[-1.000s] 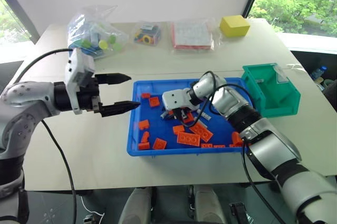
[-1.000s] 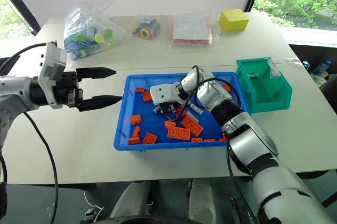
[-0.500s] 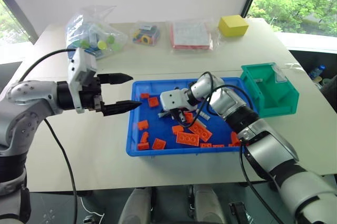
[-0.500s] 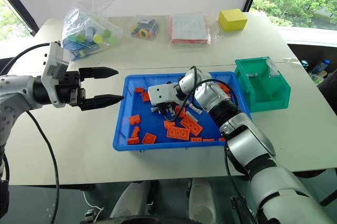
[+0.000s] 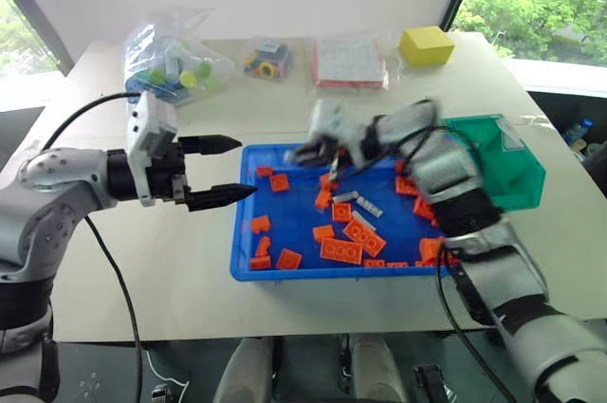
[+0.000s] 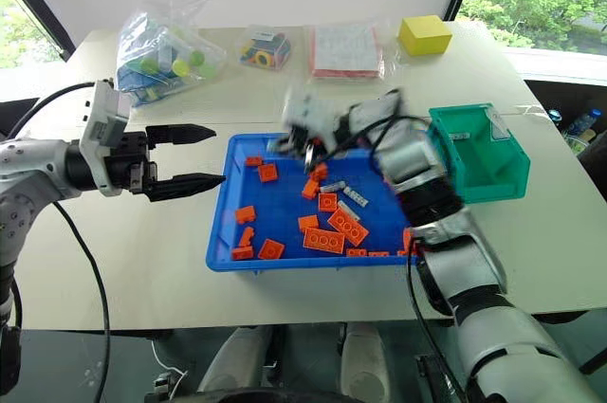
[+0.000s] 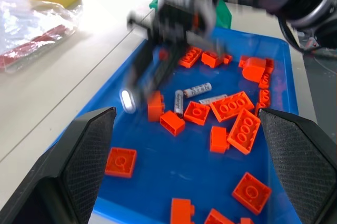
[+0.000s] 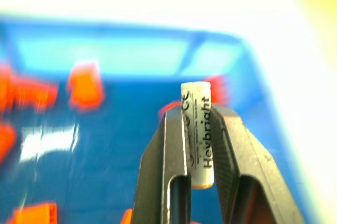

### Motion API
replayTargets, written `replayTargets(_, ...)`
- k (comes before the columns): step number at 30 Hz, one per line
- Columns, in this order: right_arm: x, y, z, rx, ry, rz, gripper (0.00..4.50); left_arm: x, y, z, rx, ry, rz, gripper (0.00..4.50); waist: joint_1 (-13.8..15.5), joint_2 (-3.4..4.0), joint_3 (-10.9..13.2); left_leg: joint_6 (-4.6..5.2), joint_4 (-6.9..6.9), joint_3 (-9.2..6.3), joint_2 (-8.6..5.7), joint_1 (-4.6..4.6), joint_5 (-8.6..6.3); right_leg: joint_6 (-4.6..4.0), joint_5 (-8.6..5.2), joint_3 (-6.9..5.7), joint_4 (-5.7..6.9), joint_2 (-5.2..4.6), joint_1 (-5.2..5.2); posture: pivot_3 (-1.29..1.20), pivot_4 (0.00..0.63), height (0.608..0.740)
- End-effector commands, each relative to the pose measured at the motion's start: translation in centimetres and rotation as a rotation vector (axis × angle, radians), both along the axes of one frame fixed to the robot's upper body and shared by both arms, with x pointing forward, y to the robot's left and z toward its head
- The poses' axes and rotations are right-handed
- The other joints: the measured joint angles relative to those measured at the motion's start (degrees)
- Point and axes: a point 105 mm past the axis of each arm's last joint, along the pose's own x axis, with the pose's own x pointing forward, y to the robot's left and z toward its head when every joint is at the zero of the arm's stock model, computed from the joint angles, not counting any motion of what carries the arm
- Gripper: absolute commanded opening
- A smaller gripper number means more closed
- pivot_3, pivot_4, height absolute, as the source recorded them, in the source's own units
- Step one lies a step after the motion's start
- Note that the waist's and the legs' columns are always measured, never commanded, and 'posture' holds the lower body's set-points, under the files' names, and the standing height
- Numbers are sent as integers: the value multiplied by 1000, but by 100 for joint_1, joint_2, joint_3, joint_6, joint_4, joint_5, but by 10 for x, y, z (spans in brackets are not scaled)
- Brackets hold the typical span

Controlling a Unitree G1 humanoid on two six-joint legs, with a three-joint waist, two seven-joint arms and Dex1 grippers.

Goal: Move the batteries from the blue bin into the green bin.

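The blue bin [image 5: 313,276] sits mid-table and holds orange bricks [image 5: 339,249] and loose grey batteries [image 5: 346,197] [image 7: 199,90]. My right gripper [image 8: 196,112], blurred from motion, hangs above the bin's far left part [image 5: 311,150]. It is shut on one white-grey battery [image 8: 198,129] that stands up between its fingers. My left gripper [image 5: 242,168] is level just left of the bin, open with nothing between its fingers. Touching the blue bin's right end is the green bin [image 5: 520,178], partly behind my right forearm.
A yellow block [image 5: 425,45] lies at the table's far right. Three clear bags of small parts lie along the far side: [image 5: 173,60], [image 5: 266,58], [image 5: 347,63]. The near table edge runs just in front of the blue bin.
My right gripper closed on a battery among the bricks and rose up out of the bin with it, turning as it went. The left gripper stayed where it was.
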Motion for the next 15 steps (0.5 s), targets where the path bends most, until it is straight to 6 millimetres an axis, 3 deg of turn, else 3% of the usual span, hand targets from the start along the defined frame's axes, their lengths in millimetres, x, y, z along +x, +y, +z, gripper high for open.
replayTargets(1,-2,-65,38,155,-17,-271,36,-6,-5,2,12,-28,-34,4500,45,-2,0,0,0,2,-1,1,0,0,0,0,-4,-1,2,0,150,692)
replayTargets(5,-5,-172,50,183,-54,-697,36,-8,-6,-1,10,-11,-47,4500,111,-2,1,3,0,8,-1,-1,-2,0,-1,-1,-11,-2,3,0,150,692)
replayTargets(7,-11,-200,48,166,-61,-798,36,-8,-5,-2,9,-7,-49,4500,99,-3,1,4,-1,12,1,-2,-3,0,-2,-1,-13,-2,3,0,150,692)
replayTargets(9,-26,-238,31,142,-22,-929,36,-5,-7,-2,6,-7,-57,4500,87,-3,1,8,-1,19,4,-1,-5,0,-2,0,-13,-2,1,0,150,692)
replayTargets(11,-35,-258,18,135,2,-1011,36,-2,-9,-1,3,-9,-64,4500,84,-4,2,11,-3,20,7,0,-6,0,-3,-1,-14,-1,4,0,150,692)
replayTargets(15,-39,-268,2,155,26,-1065,36,2,-13,2,-4,-17,-76,4500,-21,3,5,14,2,34,10,4,-4,0,-1,4,-13,-3,3,0,150,692)
